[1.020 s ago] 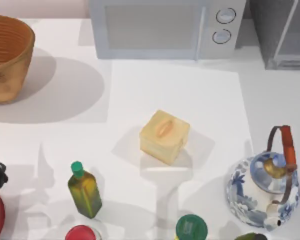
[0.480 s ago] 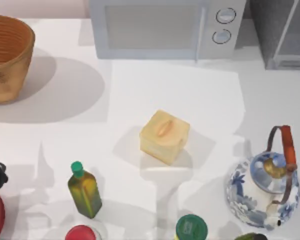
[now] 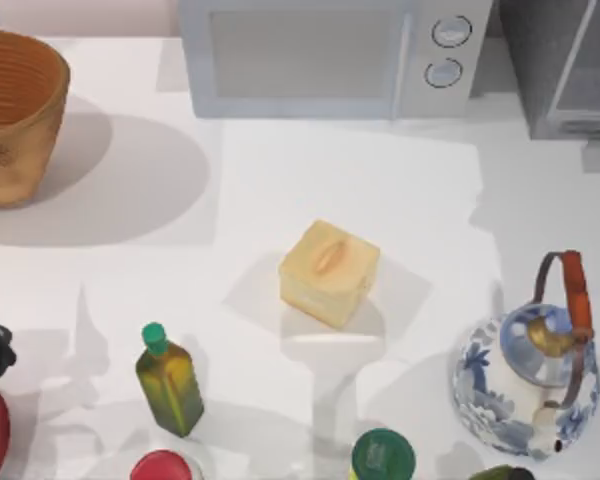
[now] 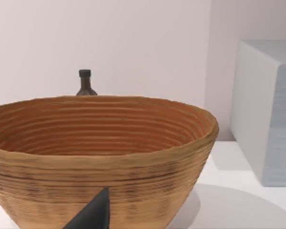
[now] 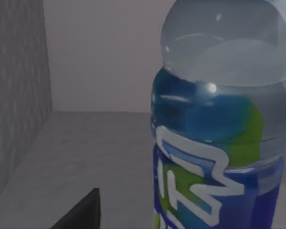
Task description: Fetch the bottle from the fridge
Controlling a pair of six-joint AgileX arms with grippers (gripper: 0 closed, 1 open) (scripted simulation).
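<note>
The bottle (image 5: 219, 143) stands upright very close in the right wrist view: pale clear shoulders, blue liquid, a blue, white and green label. Its cap is out of view. It rests on the grey floor of the fridge (image 5: 19, 95), beside the grey inner wall. A dark part of my right gripper (image 5: 83, 212) shows just beside the bottle. From above, the fridge (image 3: 570, 70) is the grey box with a pale framed door at the back right. My left gripper (image 4: 93, 214) stays parked at the table's left edge, facing the basket.
A white microwave (image 3: 320, 55) stands at the back. A woven basket (image 3: 15, 115) sits back left, with a dark bottle (image 4: 85, 83) behind it. A yellow box (image 3: 328, 272) sits mid-table, a blue-white kettle (image 3: 530, 370) at the right, and an olive bottle (image 3: 168, 385) in front.
The shadow on the table's right side has crept back toward the fridge, and the fridge door frame looks shifted. The things on the table have not moved.
</note>
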